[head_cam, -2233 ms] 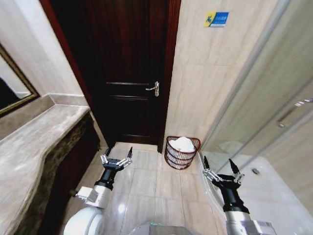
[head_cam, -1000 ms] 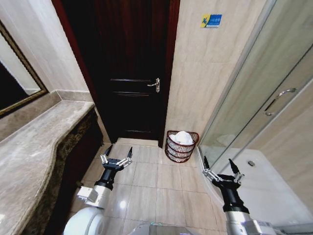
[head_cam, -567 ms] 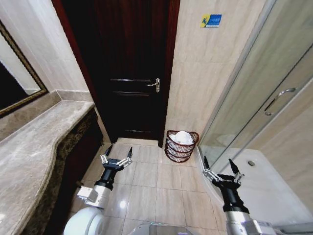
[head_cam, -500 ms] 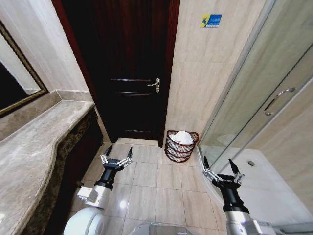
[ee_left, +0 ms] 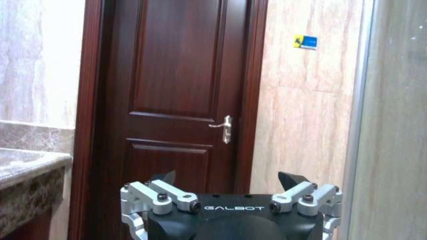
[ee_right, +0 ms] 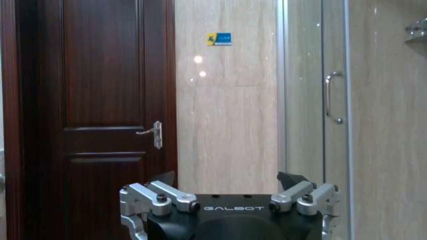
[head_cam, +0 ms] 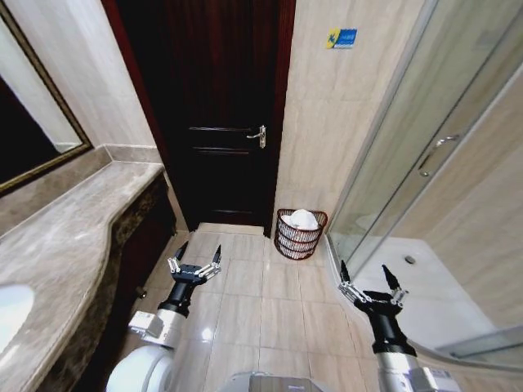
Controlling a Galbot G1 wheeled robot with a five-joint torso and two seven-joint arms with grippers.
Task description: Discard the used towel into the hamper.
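- Both claws, left [head_cam: 194, 266] and right [head_cam: 367, 291], were open and empty.
- Towel [head_cam: 303, 218] lay in hamper [head_cam: 299, 237] at 12 o'clock; driving forward could knock it over.

Bathroom, marble vanity counter [head_cam: 57, 237], framed mirror [head_cam: 33, 131], glass shower door [head_cam: 425, 155]

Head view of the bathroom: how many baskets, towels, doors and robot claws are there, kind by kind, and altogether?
Round dark red-brown wire basket, the hamper, on the floor: 1
White towel lying in the hamper: 1
Dark wooden door with a metal handle: 1
Glass shower door: 1
Robot grippers, left gripper and right gripper, both open and empty: 2
Total: 6
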